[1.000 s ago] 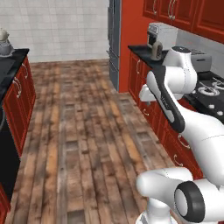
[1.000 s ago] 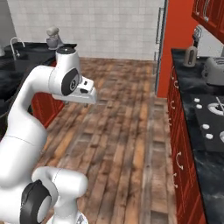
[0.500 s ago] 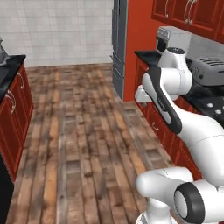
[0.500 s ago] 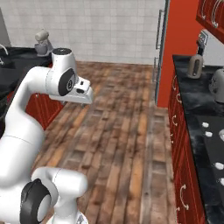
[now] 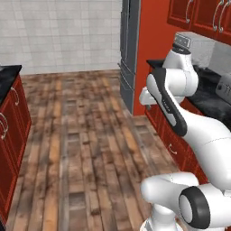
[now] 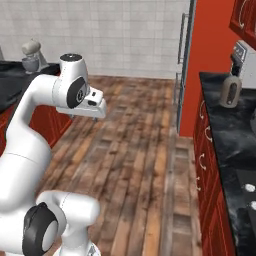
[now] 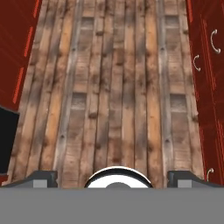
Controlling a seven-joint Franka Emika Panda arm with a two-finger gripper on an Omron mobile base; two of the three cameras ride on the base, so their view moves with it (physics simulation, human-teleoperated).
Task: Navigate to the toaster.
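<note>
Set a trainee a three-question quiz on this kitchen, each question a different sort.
1. True or false: the pincer is clamped on a cup.
2. Pick one. The hand view looks down on: A) a wooden floor; B) a sink; C) a stove.
3. Short answer: in the right base view, on which side of the aisle does the mixer stand?

Key:
1. False. Its fingertips stand wide apart with nothing between them.
2. A.
3. The left, on the black counter.
</note>
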